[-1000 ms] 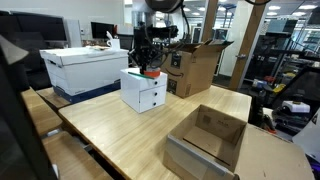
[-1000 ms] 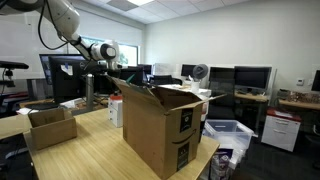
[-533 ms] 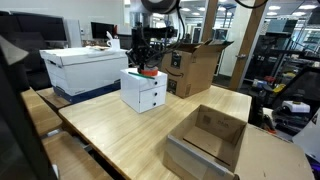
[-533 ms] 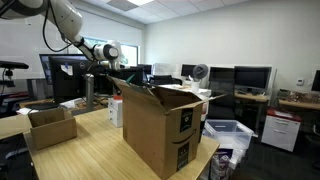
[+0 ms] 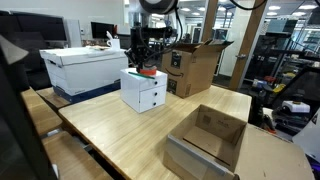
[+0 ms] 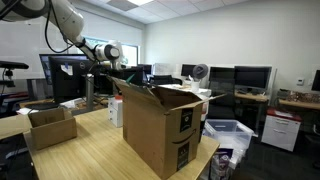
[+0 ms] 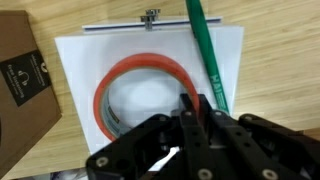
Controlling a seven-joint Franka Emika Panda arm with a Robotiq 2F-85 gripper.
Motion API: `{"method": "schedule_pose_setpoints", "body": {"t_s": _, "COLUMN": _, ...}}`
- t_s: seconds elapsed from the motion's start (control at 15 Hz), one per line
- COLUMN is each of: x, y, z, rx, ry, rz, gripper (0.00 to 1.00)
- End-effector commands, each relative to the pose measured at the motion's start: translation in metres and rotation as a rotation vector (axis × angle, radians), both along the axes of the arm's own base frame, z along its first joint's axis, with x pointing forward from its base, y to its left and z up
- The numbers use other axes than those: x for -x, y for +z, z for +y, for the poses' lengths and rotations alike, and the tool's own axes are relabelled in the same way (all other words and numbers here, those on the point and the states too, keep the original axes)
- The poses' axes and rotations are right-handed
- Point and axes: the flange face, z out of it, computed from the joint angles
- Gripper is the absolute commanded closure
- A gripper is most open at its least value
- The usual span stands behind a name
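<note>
The light wooden bench (image 5: 120,135) carries a shallow open brown cardboard box (image 5: 205,140) and a small white three-drawer cabinet (image 5: 143,92). On the cabinet's top an orange tape ring (image 7: 150,62) lies flat. Just beside its rim is a green pen (image 7: 207,55), its long axis running away from the gripper (image 7: 193,115) at a slight slant. The gripper's fingers sit at the ring's near rim, clamped on it.
</note>
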Motion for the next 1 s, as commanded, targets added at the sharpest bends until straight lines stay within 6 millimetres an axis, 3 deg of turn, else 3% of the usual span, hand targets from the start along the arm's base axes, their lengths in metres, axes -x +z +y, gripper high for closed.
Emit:
{"method": "schedule_pose_setpoints", "body": {"t_s": 0.0, "x": 0.001, "y": -0.02, "z": -0.002, "rx": 0.019, "ry": -0.018, "rz": 0.029, "gripper": 0.63}}
{"method": "schedule_pose_setpoints", "body": {"t_s": 0.2, "x": 0.003, "y": -0.017, "z": -0.007, "rx": 0.035, "ry": -0.025, "rz": 0.034, "gripper": 0.41}}
{"method": "schedule_pose_setpoints", "body": {"t_s": 0.67, "x": 0.005, "y": -0.004, "z": -0.019, "rx": 0.018, "ry": -0.038, "rz": 0.059, "gripper": 0.0}}
{"method": "schedule_pose_setpoints", "body": {"t_s": 0.93, "x": 0.005, "y": 0.003, "z": -0.02, "rx": 0.023, "ry": -0.032, "rz": 0.083, "gripper": 0.0}}
